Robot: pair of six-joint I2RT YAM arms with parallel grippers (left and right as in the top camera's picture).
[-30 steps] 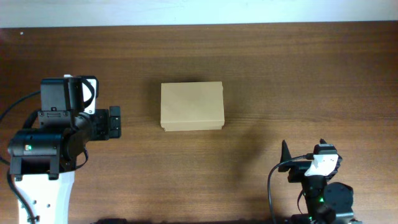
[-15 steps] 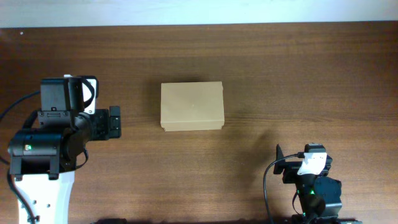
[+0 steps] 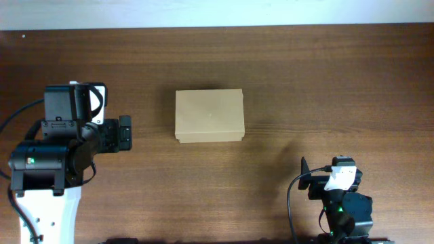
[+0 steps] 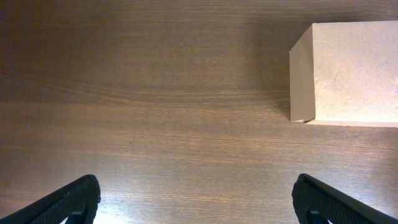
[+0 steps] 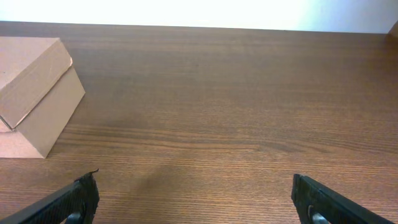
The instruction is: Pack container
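Note:
The container (image 3: 209,116) is a plain tan cardboard box with its flap lid shut, standing on the wooden table in the middle of the overhead view. My left gripper (image 3: 124,132) is open and empty, to the left of the box and apart from it. In the left wrist view the box (image 4: 354,71) is at the upper right, beyond the open fingers (image 4: 198,199). My right gripper (image 3: 319,179) is open and empty near the table's front right. In the right wrist view the box (image 5: 34,87) is far to the left of the fingers (image 5: 196,196).
The dark wooden table (image 3: 305,81) runs back to a white wall edge (image 3: 217,13) at the far side. No other loose object shows on it. Both arm bases stand at the front corners.
My right arm has lowered its gripper a little, then stopped. The box and the left arm have not moved.

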